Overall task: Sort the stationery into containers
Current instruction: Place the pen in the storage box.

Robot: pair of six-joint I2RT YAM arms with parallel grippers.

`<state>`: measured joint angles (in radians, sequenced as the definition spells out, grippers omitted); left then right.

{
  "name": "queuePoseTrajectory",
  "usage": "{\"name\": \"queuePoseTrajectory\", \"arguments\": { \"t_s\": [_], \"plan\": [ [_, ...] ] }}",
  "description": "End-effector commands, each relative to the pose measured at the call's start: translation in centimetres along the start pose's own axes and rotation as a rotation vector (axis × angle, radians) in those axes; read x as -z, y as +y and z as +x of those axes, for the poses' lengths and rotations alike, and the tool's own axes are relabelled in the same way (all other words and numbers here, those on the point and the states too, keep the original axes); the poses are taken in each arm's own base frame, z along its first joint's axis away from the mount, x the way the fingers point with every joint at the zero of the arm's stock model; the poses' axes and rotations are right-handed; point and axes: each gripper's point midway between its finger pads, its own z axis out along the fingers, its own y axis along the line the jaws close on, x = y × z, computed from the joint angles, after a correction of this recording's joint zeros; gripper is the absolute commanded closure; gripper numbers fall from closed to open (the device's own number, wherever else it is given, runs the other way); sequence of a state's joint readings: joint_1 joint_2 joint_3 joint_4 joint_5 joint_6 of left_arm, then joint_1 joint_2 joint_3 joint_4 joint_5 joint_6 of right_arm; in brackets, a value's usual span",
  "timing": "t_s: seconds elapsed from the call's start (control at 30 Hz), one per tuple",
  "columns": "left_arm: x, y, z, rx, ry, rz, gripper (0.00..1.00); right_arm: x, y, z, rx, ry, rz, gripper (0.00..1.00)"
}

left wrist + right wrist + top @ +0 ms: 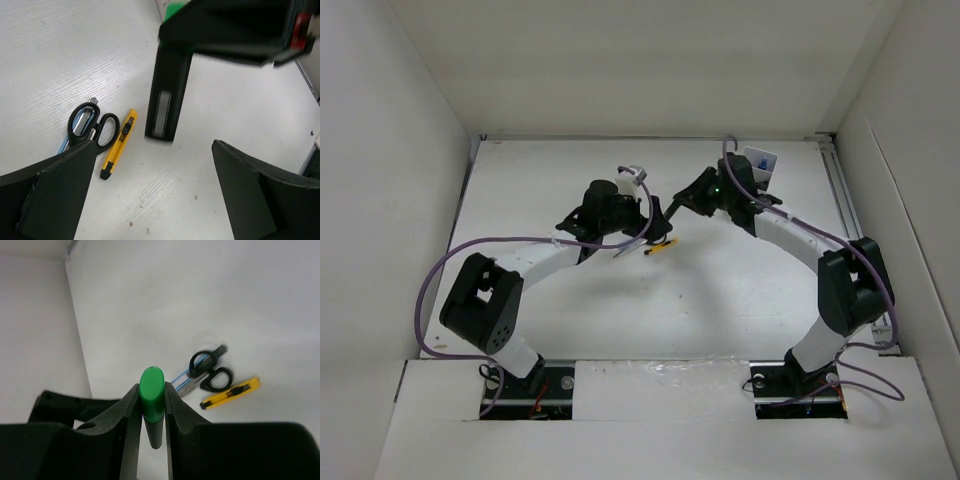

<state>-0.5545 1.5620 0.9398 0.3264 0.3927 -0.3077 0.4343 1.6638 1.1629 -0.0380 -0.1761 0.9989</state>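
Note:
My right gripper [151, 390] is shut on a green highlighter [152, 382] with a black body and holds it above the table. Below it lie black-handled scissors [210, 371], a yellow-black cutter [231, 392] and a clear-blue pen [179, 376] partly under the scissors. My left gripper [155, 200] is open and empty, well above the scissors [92, 125] and cutter [119, 145]. The highlighter's black body hangs in front of it. In the top view both grippers [638, 225] [668, 215] meet at mid-table over the cutter [662, 246]. The other stationery is out of view.
A white container with a blue mark [760, 162] stands at the back right. White walls [420, 150] enclose the table on three sides.

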Motion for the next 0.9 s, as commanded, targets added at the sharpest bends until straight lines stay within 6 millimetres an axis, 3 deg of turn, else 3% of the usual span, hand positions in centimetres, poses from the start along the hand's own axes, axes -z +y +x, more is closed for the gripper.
{"name": "queuePoseTrajectory", "arguments": {
  "t_s": [0.0,0.17,0.33,0.43,0.63,0.73,0.87],
  "plan": [
    [0.6,-0.6,-1.5,-0.026,-0.061,0.02,0.0,3.0,0.9,-7.4,-0.03,-0.231,-0.017,1.0],
    [0.6,-0.4,-1.6,-0.016,-0.068,0.001,0.0,8.3,-4.5,-16.9,-0.117,-0.627,0.19,1.0],
    [0.6,0.7,-1.7,0.001,-0.072,-0.062,0.0,13.0,-8.6,-22.8,-0.179,-0.938,0.409,1.0],
    [0.8,2.3,-1.7,0.013,-0.071,-0.158,0.0,14.2,-9.6,-24.6,-0.186,-1.042,0.51,1.0],
    [1.5,5.8,-1.5,0.027,-0.068,-0.358,0.0,12.3,-11.3,-25.4,-0.153,-1.077,0.654,1.0],
    [2.2,6.2,-2.1,0.032,-0.104,-0.393,0.0,11.4,-11.7,-25.6,-0.141,-1.082,0.692,1.0],
    [1.5,6.0,-1.2,0.046,-0.072,-0.367,0.0,10.6,-12.2,-26.4,-0.118,-1.097,0.739,1.0]
  ]
}}
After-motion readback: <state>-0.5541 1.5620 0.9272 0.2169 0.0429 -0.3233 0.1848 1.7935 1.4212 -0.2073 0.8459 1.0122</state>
